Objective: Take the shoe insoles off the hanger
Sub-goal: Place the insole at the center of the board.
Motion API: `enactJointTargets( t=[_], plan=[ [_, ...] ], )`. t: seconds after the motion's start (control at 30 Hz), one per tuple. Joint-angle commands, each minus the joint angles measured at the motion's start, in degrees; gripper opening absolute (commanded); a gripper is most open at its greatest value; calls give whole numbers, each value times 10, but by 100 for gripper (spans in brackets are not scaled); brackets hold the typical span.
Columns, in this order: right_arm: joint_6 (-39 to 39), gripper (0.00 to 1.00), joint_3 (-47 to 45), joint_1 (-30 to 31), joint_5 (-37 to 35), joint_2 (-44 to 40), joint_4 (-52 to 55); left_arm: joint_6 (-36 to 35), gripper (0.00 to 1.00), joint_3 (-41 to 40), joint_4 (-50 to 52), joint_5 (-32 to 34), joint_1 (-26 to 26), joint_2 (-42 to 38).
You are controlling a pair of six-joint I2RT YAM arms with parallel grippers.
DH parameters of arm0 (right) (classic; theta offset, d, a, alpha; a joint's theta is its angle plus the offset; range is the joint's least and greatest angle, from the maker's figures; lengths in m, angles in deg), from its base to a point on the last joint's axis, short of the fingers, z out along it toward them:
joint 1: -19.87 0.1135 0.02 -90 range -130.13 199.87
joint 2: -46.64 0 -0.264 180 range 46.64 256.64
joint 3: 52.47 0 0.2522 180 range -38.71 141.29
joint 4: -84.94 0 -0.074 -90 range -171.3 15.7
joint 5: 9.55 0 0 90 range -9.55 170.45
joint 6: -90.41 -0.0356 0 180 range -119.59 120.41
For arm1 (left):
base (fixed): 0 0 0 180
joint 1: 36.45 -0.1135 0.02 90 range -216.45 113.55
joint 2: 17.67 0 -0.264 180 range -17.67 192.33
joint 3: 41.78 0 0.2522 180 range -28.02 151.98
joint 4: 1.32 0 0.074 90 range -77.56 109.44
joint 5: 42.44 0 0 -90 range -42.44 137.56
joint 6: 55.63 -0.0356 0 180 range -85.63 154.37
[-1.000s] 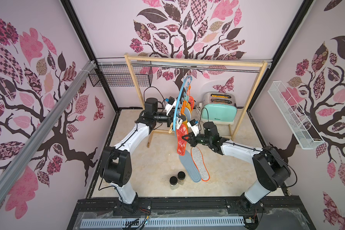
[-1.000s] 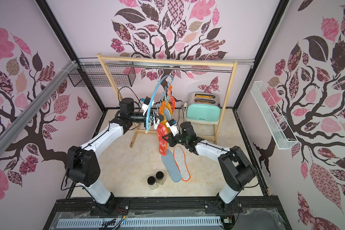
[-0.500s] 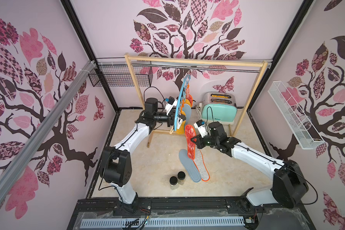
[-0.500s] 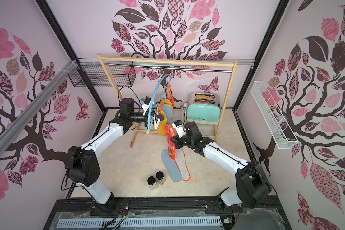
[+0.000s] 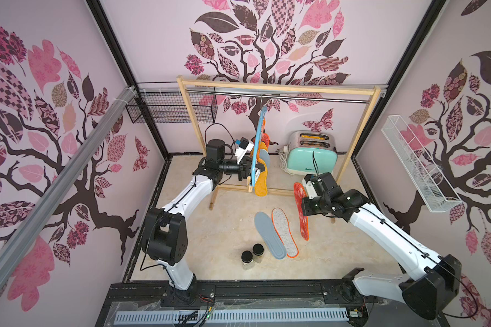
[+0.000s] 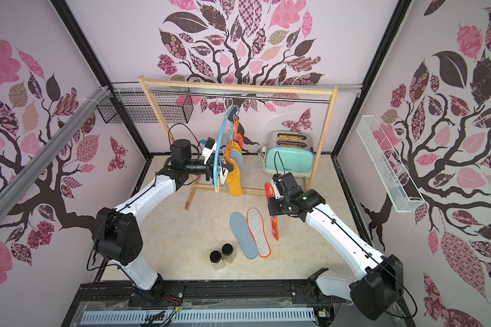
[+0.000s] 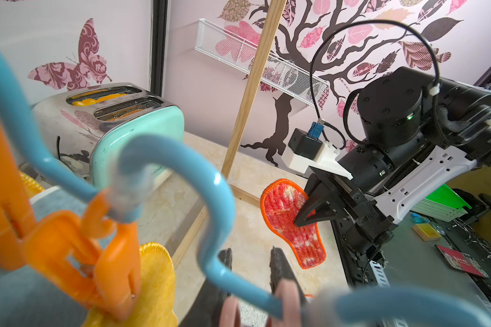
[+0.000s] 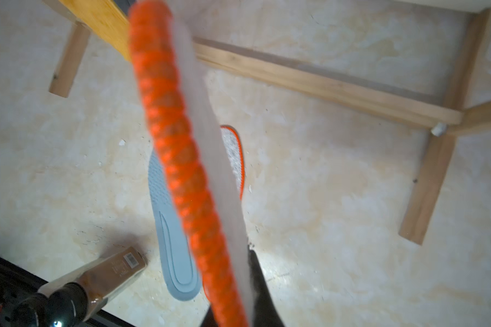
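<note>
The grey-blue insole [image 5: 268,236] and speckled felt insole [image 5: 285,233] lay on the tabletop [image 5: 210,226], the right pincer [image 7: 302,218] clenched the red mottled insole [image 7: 304,243] clear of the hanger [image 5: 258,141], which the left pincer [image 5: 248,172] gripped, others still pegged there.

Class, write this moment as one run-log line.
left fingers: gripping hanger | right fingers: shut on red insole, off hanger | floor: grey-blue insole, felt insole

1. Pale pink walls [image 5: 159,42] carry dark tree-and-leaf decals.
2. A beige marbled desk [image 5: 224,226] lies below.
3. A tall wooden frame with a metal rail [image 5: 278,87] stands at the back, with a mint-green toaster [image 5: 312,158] near its base.
4. A black wire basket [image 5: 170,109] hangs on one wall and a white wire shelf [image 5: 417,164] on another.
</note>
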Motion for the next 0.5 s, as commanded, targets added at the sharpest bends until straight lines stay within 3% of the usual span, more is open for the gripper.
enactJointTargets(
  t=[0.0, 0.33, 0.47],
  plan=[
    [-29, 7, 9, -1, -56, 12, 87, -10, 12, -9, 4, 3, 3, -8],
    [-29, 8, 9, -7, 8, 136, 76, -9, 12, -12, 5, 9, 3, -12],
    [-27, 8, -7, -38, 54, 161, 38, -10, 12, -13, 5, 8, 3, -13]
  ],
)
